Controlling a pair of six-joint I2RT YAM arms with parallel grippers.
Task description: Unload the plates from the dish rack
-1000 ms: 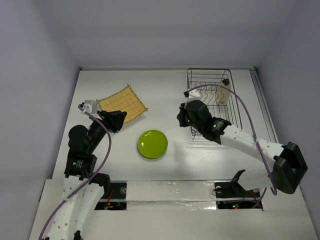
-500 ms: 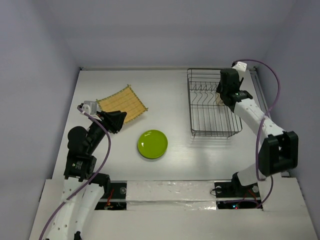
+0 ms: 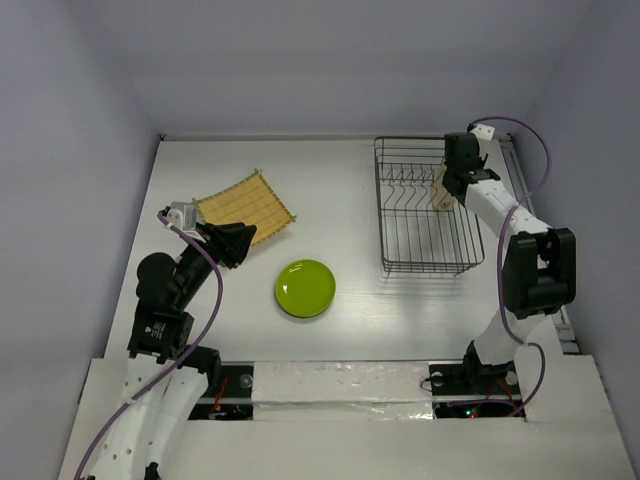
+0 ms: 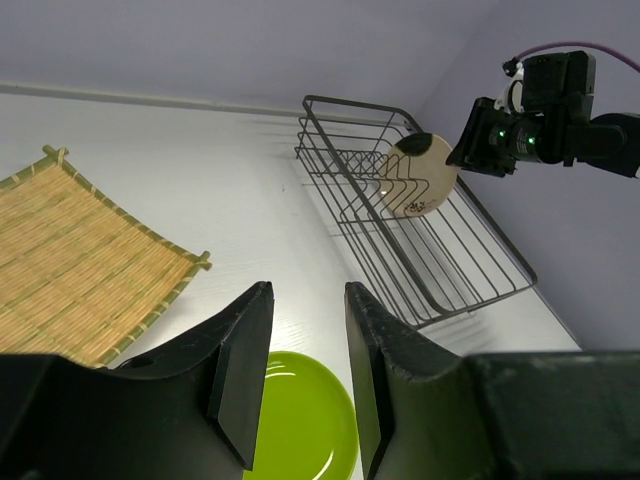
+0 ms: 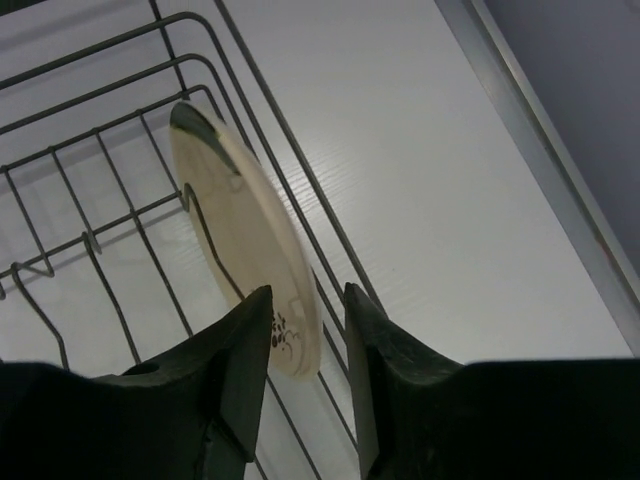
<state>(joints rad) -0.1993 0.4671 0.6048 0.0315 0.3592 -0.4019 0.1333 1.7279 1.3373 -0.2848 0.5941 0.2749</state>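
The dish rack (image 3: 432, 268) stands at the back right of the table. A cream plate (image 3: 443, 190) with a dark mark stands on edge among its prongs at the far right end. My right gripper (image 3: 452, 178) is open over that plate. In the right wrist view the plate's lower rim (image 5: 290, 330) lies between the fingers of my right gripper (image 5: 308, 345), untouched by either. A lime green plate (image 3: 305, 288) lies flat on the table mid-front. My left gripper (image 3: 236, 240) is open and empty above the table to its left.
A bamboo mat (image 3: 245, 205) lies at the back left, beside my left gripper. In the left wrist view the mat (image 4: 80, 270), the green plate (image 4: 300, 420), the rack (image 4: 360, 103) and the cream plate (image 4: 418, 188) all show. A wall rail (image 3: 530, 220) runs right of the rack.
My right arm has swung from the rack's left side to its far right end and now straddles the cream plate. The left arm and the green plate have not moved.
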